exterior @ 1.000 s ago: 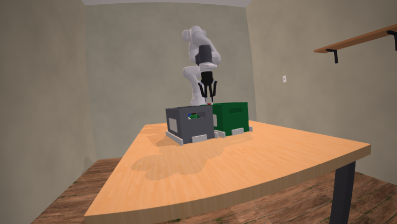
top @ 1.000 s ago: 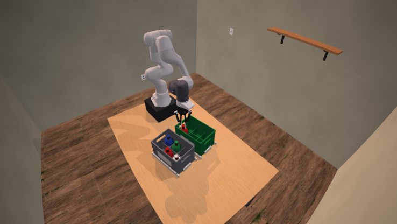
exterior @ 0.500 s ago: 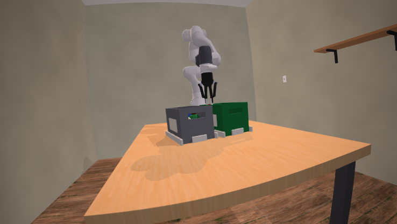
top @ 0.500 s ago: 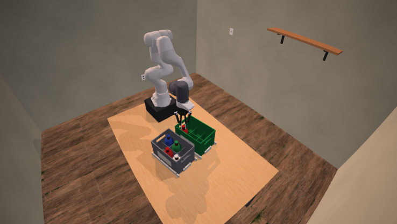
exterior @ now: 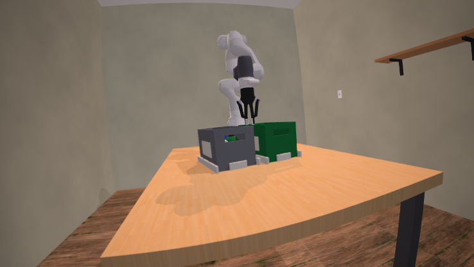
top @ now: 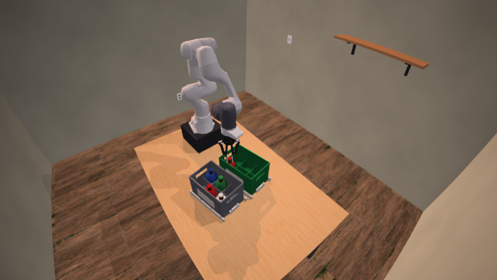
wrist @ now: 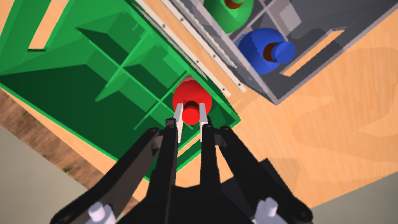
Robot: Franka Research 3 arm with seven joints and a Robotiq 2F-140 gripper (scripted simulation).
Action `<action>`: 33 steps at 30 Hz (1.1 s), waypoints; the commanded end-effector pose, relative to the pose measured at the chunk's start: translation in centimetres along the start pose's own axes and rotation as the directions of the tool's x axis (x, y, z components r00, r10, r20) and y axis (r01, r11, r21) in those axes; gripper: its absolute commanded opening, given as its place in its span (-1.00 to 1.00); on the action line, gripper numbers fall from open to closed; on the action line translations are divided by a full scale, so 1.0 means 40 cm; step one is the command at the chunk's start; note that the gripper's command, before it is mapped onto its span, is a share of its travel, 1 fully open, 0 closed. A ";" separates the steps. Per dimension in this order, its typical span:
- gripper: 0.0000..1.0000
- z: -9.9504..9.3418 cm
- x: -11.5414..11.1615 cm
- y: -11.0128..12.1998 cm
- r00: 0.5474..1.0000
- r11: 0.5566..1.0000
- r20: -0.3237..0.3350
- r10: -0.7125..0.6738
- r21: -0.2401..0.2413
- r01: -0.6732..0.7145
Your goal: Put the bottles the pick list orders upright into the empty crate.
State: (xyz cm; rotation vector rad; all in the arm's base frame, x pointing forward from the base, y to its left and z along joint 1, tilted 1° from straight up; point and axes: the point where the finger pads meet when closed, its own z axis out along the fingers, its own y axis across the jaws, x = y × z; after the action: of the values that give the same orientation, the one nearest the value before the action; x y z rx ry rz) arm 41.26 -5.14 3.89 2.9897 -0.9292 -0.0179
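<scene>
Pinching a red bottle (top: 231, 163) (wrist: 192, 94) by its cap, gripper (top: 229, 159) (exterior: 250, 123) (wrist: 191, 111) above, bottle inside green crate (top: 257, 178) (exterior: 280, 143) (wrist: 45, 95).

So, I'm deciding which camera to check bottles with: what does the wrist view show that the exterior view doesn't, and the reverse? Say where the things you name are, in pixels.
Only wrist: the red bottle (top: 231, 163) (wrist: 192, 95) between the tool's (top: 229, 158) (exterior: 250, 122) (wrist: 191, 112) fingertips, and the green crate's dividers (top: 248, 170) (wrist: 121, 67).

Only exterior: the wall shelf (top: 380, 50) (exterior: 424, 47) and a table leg (exterior: 408, 228).

Both: the tool, parts of the gray crate (top: 234, 198) (exterior: 234, 152) (wrist: 320, 70) and green crate (top: 259, 180) (exterior: 282, 144) (wrist: 45, 92), plus some green and blue of bottles inside the gray one.
</scene>
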 end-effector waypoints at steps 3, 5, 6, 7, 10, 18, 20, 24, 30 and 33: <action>-1.00 -0.001 0.014 -0.002 1.000 1.000 -0.014 0.010 0.006 -0.009; -1.00 0.001 0.014 -0.002 1.000 1.000 -0.014 0.010 0.006 -0.009; -1.00 0.003 0.014 -0.002 1.000 1.000 -0.014 0.010 0.006 -0.009; -1.00 0.004 0.014 -0.002 1.000 1.000 -0.014 0.010 0.006 -0.009; -1.00 0.006 0.014 -0.002 1.000 1.000 -0.014 0.010 0.006 -0.009; -1.00 0.006 0.014 -0.002 1.000 1.000 -0.014 0.010 0.006 -0.009; -1.00 0.006 0.014 -0.002 1.000 1.000 -0.014 0.010 0.006 -0.009; -1.00 0.006 0.014 -0.002 1.000 1.000 -0.014 0.010 0.006 -0.009; -1.00 0.006 0.014 -0.002 1.000 1.000 -0.014 0.010 0.006 -0.009; -1.00 0.006 0.014 -0.002 1.000 1.000 -0.014 0.010 0.006 -0.009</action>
State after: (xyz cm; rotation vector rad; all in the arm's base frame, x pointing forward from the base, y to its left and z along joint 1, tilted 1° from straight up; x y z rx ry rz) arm 41.40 -5.19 3.48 2.9901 -0.9302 -0.0110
